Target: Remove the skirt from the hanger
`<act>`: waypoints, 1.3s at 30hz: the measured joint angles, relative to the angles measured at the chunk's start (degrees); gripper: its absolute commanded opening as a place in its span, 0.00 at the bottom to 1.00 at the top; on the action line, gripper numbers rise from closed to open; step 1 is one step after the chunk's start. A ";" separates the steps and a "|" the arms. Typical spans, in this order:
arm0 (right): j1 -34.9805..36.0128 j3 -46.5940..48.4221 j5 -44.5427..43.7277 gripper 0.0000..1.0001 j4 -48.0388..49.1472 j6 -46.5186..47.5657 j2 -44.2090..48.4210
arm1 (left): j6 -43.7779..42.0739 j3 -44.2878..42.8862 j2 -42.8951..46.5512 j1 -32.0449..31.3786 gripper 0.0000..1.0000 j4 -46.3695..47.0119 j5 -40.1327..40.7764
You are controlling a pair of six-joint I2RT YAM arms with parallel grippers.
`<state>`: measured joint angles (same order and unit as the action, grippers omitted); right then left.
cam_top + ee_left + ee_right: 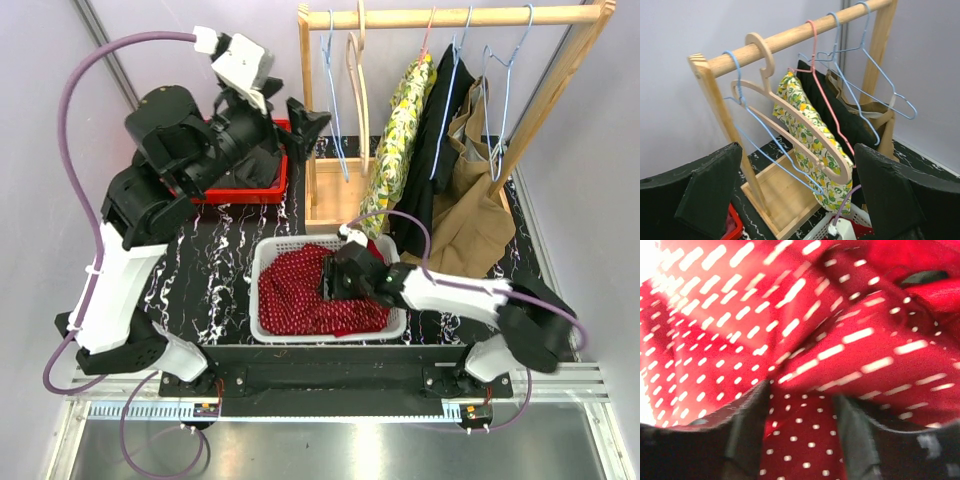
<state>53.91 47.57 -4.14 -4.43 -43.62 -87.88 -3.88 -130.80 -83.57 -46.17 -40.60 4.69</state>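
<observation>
Skirt (300, 290), red with white dots, lies bunched in a white basket (258, 300) at the middle of the near edge of the black marbled desk (225, 260). The right claw (345, 272) is down in the basket, on top of the cloth. From its wrist camera the dotted fabric fills the frame and a fold runs between the two fingers (745, 440), which stand somewhat apart. The close view is blurred, so I cannot tell whether they pinch the fold or only rest around it.

The left claw (285, 115) is raised over the far left part of the desk, released, its jaws spread wide and holding nothing. It faces a wooden rack (450, 17) at the far right corner. On the rail hang a yellow printed garment (400, 130), a black garment (440, 150) and a tan garment (470, 210), with a bare wooden hanger (805, 125) and wire hangers beside them. A red tray (270, 185) sits at the far left, partly hidden under the left arm.
</observation>
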 measured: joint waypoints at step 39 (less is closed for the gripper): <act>7.23 -9.90 -5.44 0.79 -13.94 9.70 62.53 | -12.81 -11.69 -38.93 -9.92 0.99 31.63 20.83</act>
<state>61.14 37.67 -9.58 -18.37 -33.91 -25.34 -16.69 -142.50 -122.50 -56.10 -8.97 25.52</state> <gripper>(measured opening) 0.796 0.987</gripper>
